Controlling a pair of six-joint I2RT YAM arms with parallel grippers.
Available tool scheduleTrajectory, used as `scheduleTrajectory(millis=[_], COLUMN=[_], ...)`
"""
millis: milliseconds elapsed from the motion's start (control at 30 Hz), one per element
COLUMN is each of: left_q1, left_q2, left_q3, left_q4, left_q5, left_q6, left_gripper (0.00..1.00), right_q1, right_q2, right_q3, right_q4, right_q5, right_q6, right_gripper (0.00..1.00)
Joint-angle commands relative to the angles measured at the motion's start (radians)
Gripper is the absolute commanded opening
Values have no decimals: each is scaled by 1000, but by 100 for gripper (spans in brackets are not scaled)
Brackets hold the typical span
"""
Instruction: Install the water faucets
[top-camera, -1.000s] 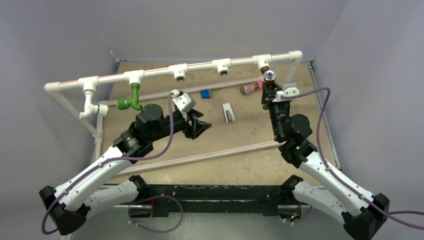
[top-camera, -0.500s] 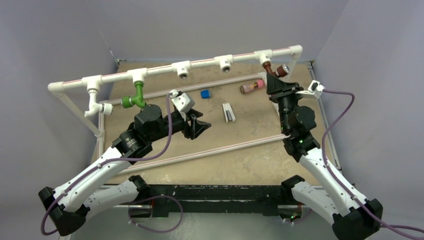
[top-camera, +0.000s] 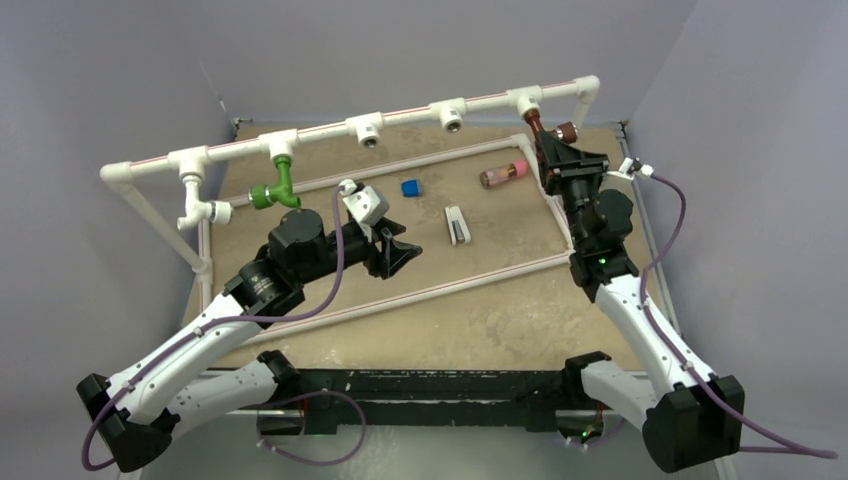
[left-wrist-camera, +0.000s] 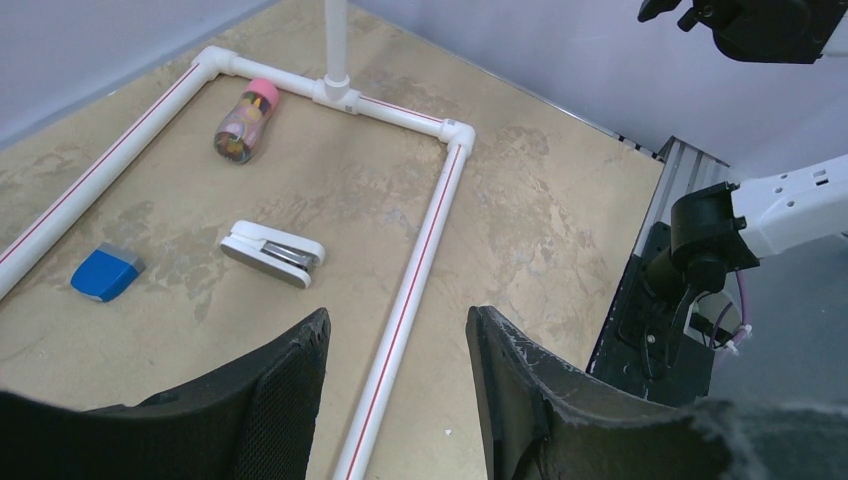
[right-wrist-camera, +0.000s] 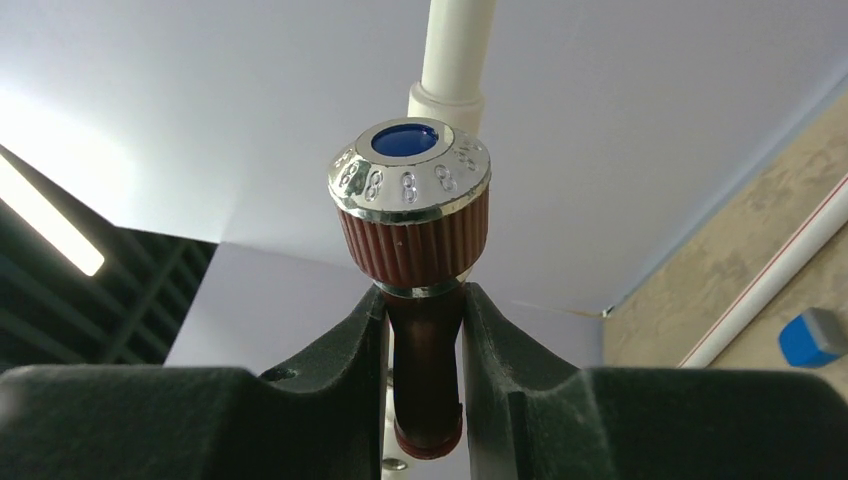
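The reddish-brown faucet hangs from the right-end T-fitting of the white pipe frame. My right gripper is shut on its body. In the right wrist view the fingers clamp its stem just below the ribbed knob with a chrome, blue-centred cap, and the gripper is closed around it. The green faucet and the white faucet hang from the left fittings. My left gripper is open and empty above the table; it also shows in the left wrist view.
Two middle T-fittings carry nothing. On the tan table lie a blue block, a white clip-like piece and a brownish pink-capped cylinder. The frame's low base pipe runs under my left gripper.
My right gripper has swung back and rolled its wrist while holding the reddish-brown faucet. The frame's top rail has shifted with it, its right end rising. The left arm has not moved.
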Motion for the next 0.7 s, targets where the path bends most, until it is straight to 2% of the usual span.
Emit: scheduleTrajectory(millis=[0,167,200,333,500,667], left_q1=[-2,-2,-2,-2,-2,-2], left_q2=[-2,-1,-1,0,2,3], left_q3=[23,23,24,22,23,24], left_q4=[10,10,10,10,9,10], left_q5=[-5,-7,-5,0,2,2], left_q6=[16,16,16,15,15,13], left_gripper=[51,51,51,51,52,51], right_q1=[-27,-33,-33,-35,-37,-38], right_q2=[2,-57,-71,-119,-160,-189], right_q3=[43,32,33,39,83,166], right_q4=[166,123,106,1,-165,-340], right_q5=[-95,-103,-102,-104,-100,-73], right_q6=[146,54,19,-56,-193,-381], right_gripper=[0,35,45,69,86,93])
